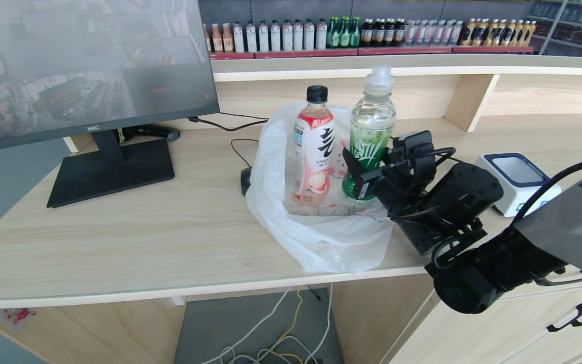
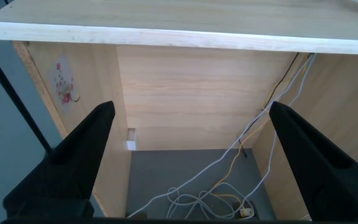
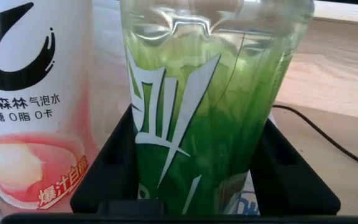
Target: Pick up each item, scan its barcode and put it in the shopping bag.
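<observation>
Green bottle point(image 1: 372, 126): upright inside the shopping bag point(image 1: 321, 242), beside the pink bottle point(image 1: 313, 151).
Right gripper point(image 1: 366, 178): pinching the green bottle low down.
Left gripper point(image 2: 191, 112): spread wide, empty.

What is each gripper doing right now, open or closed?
Left gripper: open, empty.
Right gripper: closed on the green bottle, which stands in the shopping bag.

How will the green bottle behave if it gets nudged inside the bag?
The green bottle looks tall, narrow and nearly full, so it is probably heavy and apt to tip. It stands on the crumpled shopping bag, likely an unsteady footing.
</observation>
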You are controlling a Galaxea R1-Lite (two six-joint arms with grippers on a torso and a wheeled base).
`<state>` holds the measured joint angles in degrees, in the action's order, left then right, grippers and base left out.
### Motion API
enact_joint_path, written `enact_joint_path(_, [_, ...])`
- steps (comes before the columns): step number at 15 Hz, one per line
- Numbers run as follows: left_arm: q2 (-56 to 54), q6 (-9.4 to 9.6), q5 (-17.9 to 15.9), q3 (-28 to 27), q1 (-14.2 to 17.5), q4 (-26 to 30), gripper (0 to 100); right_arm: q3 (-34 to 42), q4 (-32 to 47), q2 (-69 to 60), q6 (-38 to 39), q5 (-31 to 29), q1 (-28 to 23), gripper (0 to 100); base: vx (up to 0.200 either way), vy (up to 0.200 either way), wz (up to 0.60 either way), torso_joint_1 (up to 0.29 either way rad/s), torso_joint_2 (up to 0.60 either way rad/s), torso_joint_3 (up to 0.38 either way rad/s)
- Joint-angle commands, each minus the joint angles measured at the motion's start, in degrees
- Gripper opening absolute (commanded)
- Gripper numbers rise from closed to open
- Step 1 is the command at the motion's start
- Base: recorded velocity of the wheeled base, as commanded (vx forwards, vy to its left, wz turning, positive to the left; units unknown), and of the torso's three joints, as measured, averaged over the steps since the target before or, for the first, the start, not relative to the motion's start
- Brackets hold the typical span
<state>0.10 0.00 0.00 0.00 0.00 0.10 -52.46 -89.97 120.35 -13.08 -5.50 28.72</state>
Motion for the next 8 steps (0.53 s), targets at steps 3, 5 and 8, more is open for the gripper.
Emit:
enact_joint_path(3, [0.0, 0.0, 0.0, 0.0, 0.0, 0.0, 100, 0.2, 0.0, 0.3, 0.0, 0.0, 0.1, 0, 0.0, 0.0, 0.0, 0.0, 0.0, 0.0])
enact_joint_path(5, [0.0, 0.0, 0.0, 0.0, 0.0, 0.0, 100, 0.5, 0.0, 0.3, 0.0, 0.0, 0.1, 0, 0.0, 0.0, 0.0, 0.0, 0.0, 0.0])
enact_joint_path(8, [0.0, -0.09, 0.0, 0.0, 0.0, 0.0, 100, 2.4, 0.0, 0.2, 0.0, 0.0, 0.1, 0, 0.0, 0.0, 0.0, 0.0, 0.0, 0.0])
